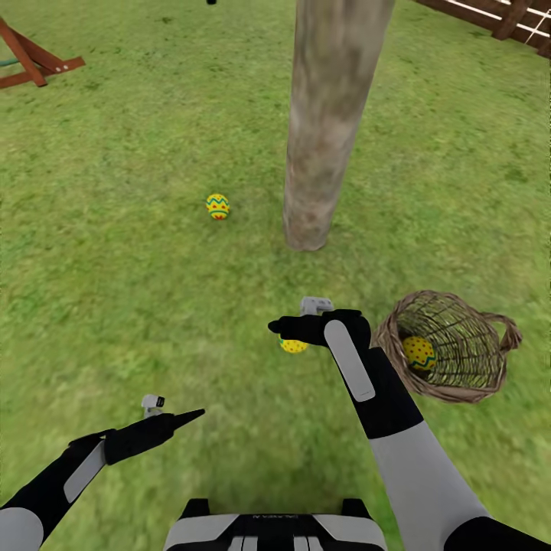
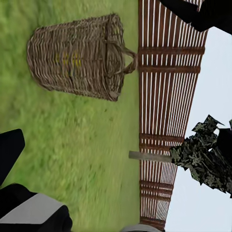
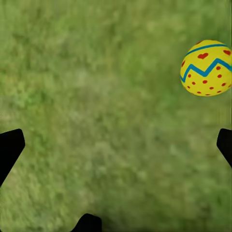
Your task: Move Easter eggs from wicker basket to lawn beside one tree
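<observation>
- My right gripper hangs over the lawn, jaws wide and empty; one egg lies just beside them.
- Left gripper: jaw state unclear.
- Another egg lies near the tree; a third sits in the upright wicker basket.

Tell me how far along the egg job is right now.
Done: one Easter egg lies on the lawn beside the tree. In hand: a second egg is on the grass by the open right hand, outside its fingers, so it looks just released. Left: the third egg sits in the upright wicker basket. The left hand is empty.
</observation>
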